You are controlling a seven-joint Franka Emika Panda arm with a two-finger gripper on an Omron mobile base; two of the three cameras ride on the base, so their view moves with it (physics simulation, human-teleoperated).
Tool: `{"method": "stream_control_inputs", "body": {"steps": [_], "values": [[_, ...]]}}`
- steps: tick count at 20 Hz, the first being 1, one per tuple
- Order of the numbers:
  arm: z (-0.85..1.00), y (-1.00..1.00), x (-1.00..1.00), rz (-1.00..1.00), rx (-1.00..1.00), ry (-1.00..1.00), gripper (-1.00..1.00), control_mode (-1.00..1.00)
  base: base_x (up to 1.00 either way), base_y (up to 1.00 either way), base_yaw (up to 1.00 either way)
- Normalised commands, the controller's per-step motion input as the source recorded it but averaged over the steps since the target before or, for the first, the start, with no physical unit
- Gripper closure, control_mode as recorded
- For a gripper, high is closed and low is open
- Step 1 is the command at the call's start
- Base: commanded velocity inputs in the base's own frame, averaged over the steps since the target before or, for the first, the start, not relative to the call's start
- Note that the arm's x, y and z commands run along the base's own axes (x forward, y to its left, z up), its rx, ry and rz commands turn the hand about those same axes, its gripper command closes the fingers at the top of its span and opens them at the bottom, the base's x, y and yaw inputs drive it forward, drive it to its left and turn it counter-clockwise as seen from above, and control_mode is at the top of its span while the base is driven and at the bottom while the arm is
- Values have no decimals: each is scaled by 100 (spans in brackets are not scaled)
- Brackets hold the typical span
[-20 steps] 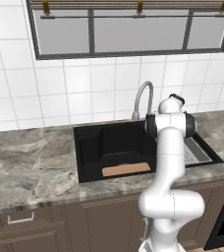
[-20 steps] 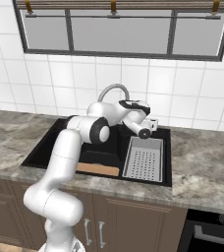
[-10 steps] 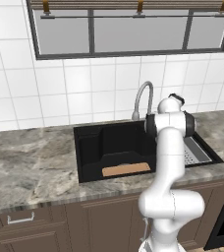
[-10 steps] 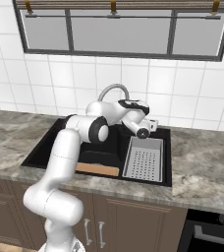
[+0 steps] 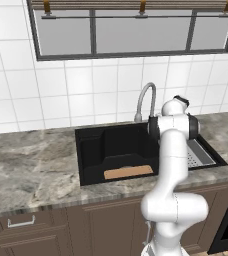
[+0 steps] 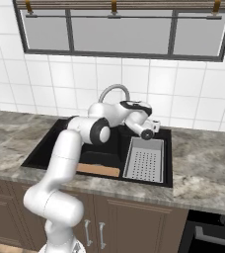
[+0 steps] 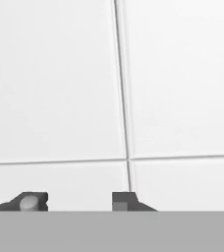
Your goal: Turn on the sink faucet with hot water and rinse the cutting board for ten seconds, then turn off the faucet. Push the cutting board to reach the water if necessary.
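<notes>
- White wall tiles (image 7: 173,78) face the gripper (image 7: 79,201), whose 2 tips stand apart and hold nothing.
- Cutting board (image 5: 128,172) lies flat in the sink (image 5: 93,135), near its front wall.
- Sink faucet (image 5: 145,100) arches behind.

text: none readable | labels: none | fine print, if any, too small

Wooden cutting board (image 5: 128,172), marbled stone counter (image 5: 31,170)

Arm upright from base, elbow bent high, forearm reaching forward. Wrist turned level. Gripper (image 7: 79,202) empty, fingertips (image 7: 29,201) set apart with a clear gap between them.
</notes>
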Motion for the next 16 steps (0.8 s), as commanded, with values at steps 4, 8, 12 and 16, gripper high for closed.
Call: {"method": "stream_control_inputs", "body": {"steps": [4,8,12,16], "values": [[-26,-96,-13,7,1,0,100,-100,0,0,0],[-27,-100,-14,10,1,0,100,-100,0,0,0],[-25,-100,-14,12,2,0,100,-100,0,0,0],[-18,-79,-13,6,1,0,100,-100,0,0,0]]}}
